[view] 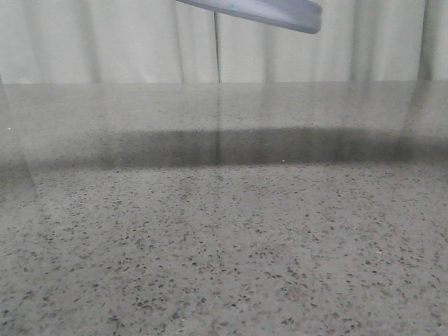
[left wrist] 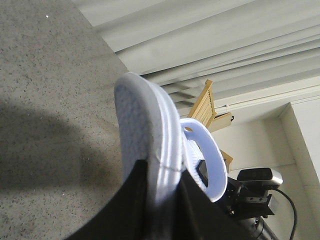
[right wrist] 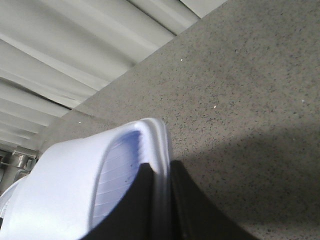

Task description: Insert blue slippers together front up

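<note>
Each gripper holds one of the blue slippers up off the table. In the left wrist view my left gripper (left wrist: 162,200) is shut on the edge of one pale slipper (left wrist: 145,125). Its textured sole faces the table and its strap (left wrist: 210,160) is on the far side. In the right wrist view my right gripper (right wrist: 161,200) is shut on the rim of the other slipper (right wrist: 60,185), whose ribbed footbed (right wrist: 115,175) shows under the wide strap. The front view shows only a slipper's pale blue end (view: 269,10) hanging at the top edge. No gripper shows there.
The grey speckled table (view: 224,245) fills the front view, with a pleated white curtain (view: 105,42) behind its far edge. Beyond the left slipper are a wooden frame (left wrist: 206,105) and a black camera on a stand (left wrist: 257,176).
</note>
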Available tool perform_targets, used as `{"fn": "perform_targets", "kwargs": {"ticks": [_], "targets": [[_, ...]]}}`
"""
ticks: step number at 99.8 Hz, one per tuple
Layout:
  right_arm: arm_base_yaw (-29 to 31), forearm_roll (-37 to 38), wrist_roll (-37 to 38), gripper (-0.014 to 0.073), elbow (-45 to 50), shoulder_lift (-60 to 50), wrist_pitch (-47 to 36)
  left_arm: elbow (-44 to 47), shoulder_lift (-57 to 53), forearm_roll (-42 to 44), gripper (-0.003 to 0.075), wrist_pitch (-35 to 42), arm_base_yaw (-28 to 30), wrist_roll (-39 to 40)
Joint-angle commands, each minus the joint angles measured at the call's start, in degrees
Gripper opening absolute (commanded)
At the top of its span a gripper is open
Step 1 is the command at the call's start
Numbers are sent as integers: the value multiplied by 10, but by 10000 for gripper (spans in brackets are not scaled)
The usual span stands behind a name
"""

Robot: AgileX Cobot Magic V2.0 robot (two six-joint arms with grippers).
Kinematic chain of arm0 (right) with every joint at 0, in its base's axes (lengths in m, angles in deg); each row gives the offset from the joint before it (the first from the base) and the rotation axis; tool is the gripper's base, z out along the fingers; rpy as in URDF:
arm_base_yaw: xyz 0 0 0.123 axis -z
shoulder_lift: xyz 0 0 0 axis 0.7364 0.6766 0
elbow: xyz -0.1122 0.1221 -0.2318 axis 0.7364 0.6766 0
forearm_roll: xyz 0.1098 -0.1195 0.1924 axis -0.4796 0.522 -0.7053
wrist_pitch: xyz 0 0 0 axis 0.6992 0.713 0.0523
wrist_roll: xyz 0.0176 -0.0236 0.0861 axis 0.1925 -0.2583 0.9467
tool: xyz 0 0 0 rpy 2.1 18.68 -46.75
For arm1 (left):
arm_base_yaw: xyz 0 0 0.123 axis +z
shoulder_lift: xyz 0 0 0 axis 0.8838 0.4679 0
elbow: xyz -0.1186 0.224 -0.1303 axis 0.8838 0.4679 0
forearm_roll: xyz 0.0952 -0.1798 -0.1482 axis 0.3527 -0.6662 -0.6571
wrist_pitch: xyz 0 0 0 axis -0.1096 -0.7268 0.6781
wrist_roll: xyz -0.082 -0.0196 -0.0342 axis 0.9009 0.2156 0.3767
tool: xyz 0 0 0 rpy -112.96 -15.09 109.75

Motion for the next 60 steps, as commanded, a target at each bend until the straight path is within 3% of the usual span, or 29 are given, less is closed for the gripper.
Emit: {"fn": "perform_targets", "kwargs": {"ticks": [1,35,60], "targets": [[-4,-85,-50,-107,-15,9,56,-15,-12,-57,16,-82,-3,10],[-13,-141,-112,-107,-15,68,127,-15,-12,-57,16,-101,-10,18],[-17,-117,-137,-106,-15,68,83,-15,-12,-57,16,-81,-24,17]]}}
